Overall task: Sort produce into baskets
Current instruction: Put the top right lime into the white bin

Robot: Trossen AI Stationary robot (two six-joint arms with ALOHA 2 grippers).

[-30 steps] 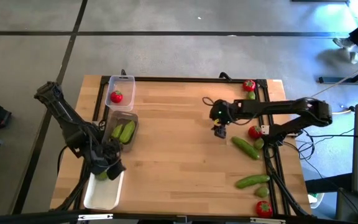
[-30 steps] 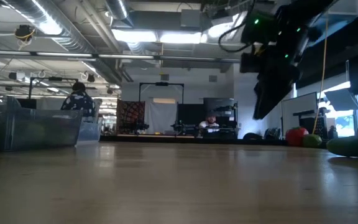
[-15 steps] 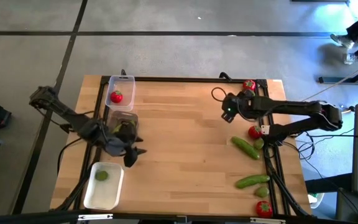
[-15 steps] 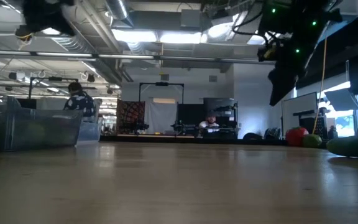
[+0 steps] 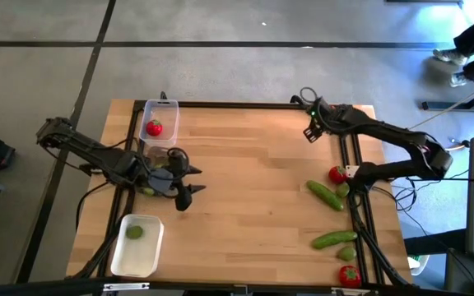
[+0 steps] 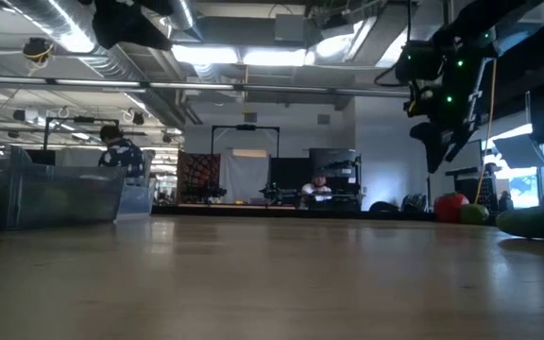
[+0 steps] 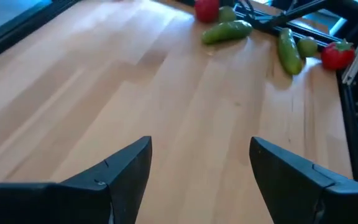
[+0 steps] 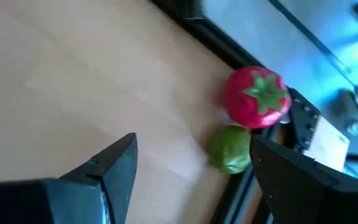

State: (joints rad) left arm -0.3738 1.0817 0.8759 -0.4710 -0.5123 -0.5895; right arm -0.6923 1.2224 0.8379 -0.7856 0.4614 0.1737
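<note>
My left gripper (image 5: 189, 196) hangs open and empty above the bare table, just right of the middle clear basket (image 5: 168, 156), which my arm partly hides. A tomato (image 5: 155, 127) lies in the far clear basket (image 5: 160, 106), and a lime (image 5: 135, 232) lies in the white basket (image 5: 137, 255). My right gripper (image 5: 311, 131) is open and empty over the table's far right corner. The right wrist view shows a tomato (image 8: 257, 96) and a lime (image 8: 230, 149) just beyond its fingers.
More produce lies along the right edge: a tomato (image 5: 336, 173), a cucumber (image 5: 325, 194), a lime (image 5: 343, 189), a second cucumber (image 5: 334, 239), a lime (image 5: 348, 254) and a tomato (image 5: 349, 275). A black rail (image 5: 356, 222) runs beside them. A person (image 6: 119, 156) stands far behind the table.
My left gripper has swung from above the white basket toward the far edge and the table's middle, rolling as it went; the lime stays in the white basket. My right gripper has travelled from the table's middle right to the far right corner and has also turned.
</note>
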